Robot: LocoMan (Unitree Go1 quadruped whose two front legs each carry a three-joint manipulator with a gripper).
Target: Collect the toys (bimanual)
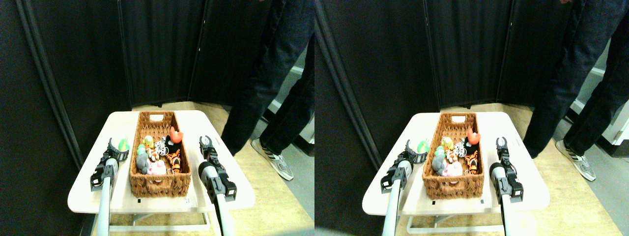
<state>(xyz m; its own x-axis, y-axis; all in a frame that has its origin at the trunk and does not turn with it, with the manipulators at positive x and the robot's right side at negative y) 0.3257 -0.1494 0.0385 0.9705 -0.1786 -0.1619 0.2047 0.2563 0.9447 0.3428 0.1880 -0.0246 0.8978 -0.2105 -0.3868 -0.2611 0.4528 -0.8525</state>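
Most toys: already lie in the wicker basket [159, 184], heaped in its near half, toward the robot.
Toys in the basket: a red toy [176, 134] stands highest at the right wall; a striped tiger [173, 158] lies below it; a white black-spotted toy [161, 145] sits mid-heap; a grey toy [142, 162] and a pink toy [156, 168] lie nearest the front; a yellowish-green toy [148, 141] sits at the left wall.
Toy outside: one green toy [123, 144] is on the table, just left of the basket's left wall, at the tip of the left gripper.
Table: a pale low table [88, 194] carries the basket lengthwise; no other loose toy shows on its bare parts.
Left gripper [118, 148]: its dark prongs stand wide open beside the green toy and do not yet clasp it, just beside the basket rim.
Right gripper [206, 144]: its two prongs stand apart, pointing up and away, with nothing between them, just right of the basket.
Person: dark trouser legs and a shoe [274, 160] stand at the table's far right corner, clear of the arms.
Progress: nearly finished, as I judge it.
Left to do: carry the green toy across the left wall and drop it in; that looks like the last one.
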